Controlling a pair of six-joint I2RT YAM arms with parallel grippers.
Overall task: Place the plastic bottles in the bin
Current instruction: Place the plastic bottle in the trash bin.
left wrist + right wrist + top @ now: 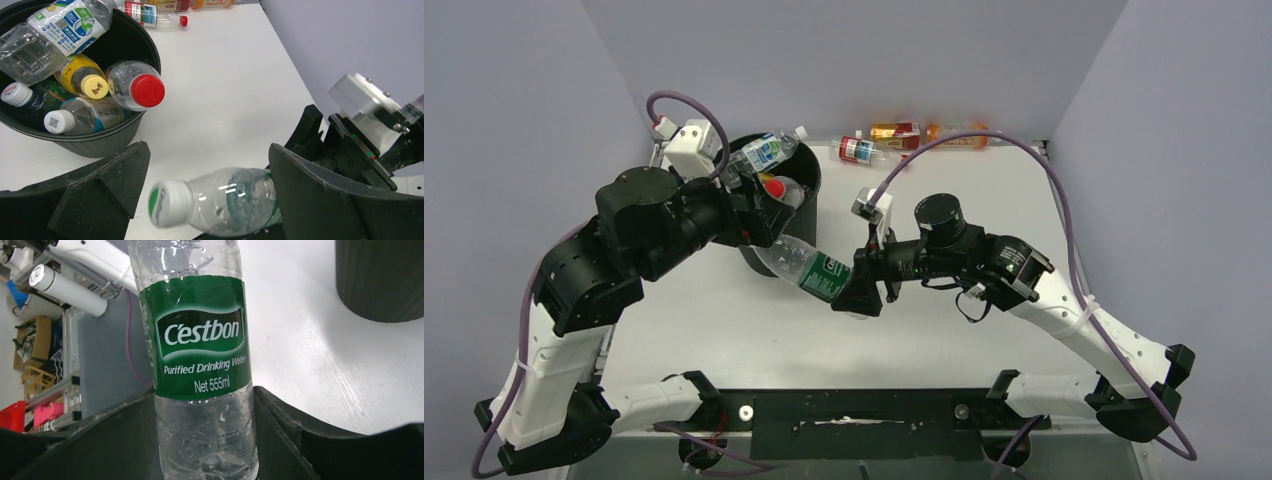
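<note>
A clear bottle with a green label hangs tilted above the table, base end clamped in my right gripper, which is shut on it. Its white cap points between the fingers of my left gripper, which is open and touches nothing. The black bin stands just behind, packed with several bottles: a blue-labelled one lies across the rim, and a red-capped one leans against the edge.
Three more bottles lie along the back wall: a red-labelled one and two orange ones. Grey walls close in the table on the left, right and back. A purple cable arcs over the right arm.
</note>
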